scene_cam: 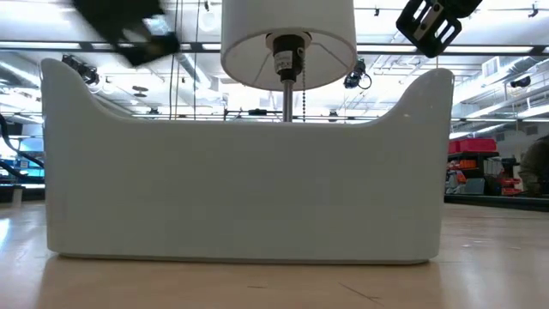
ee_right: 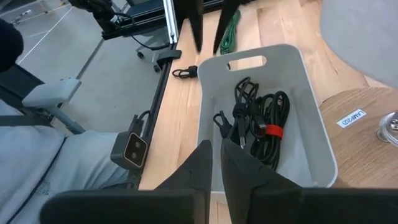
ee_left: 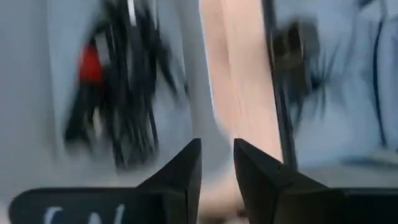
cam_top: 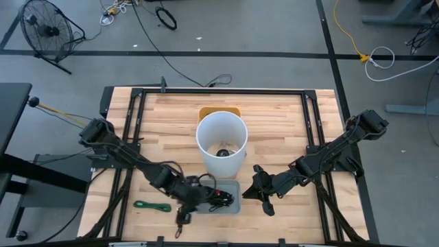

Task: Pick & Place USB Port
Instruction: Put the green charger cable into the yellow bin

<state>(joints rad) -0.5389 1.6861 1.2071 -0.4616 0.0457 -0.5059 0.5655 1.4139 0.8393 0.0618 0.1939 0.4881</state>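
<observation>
From overhead, my left end effector (cam_top: 184,218) sits at the near-left corner of the shallow grey plastic bin (cam_top: 234,206), which lies just in front of the white cylindrical lampshade (cam_top: 221,142) on the wooden surface (cam_top: 274,130). My right end effector (cam_top: 259,191) hovers just right of the bin.

At table height, the bin's pale wall (scene_cam: 240,189) hides its contents.

My left wrist camera is blurred; the fingers (ee_left: 186,171) stand narrowly apart, holding nothing I can see.

My right wrist camera shows the coiled black USB cable with a red tie (ee_right: 264,124) inside the bin, fingers (ee_right: 202,163) nearly closed and empty. I fear the tangled loops snagging and dragging the whole bundle, or the arms colliding over the bin.
</observation>
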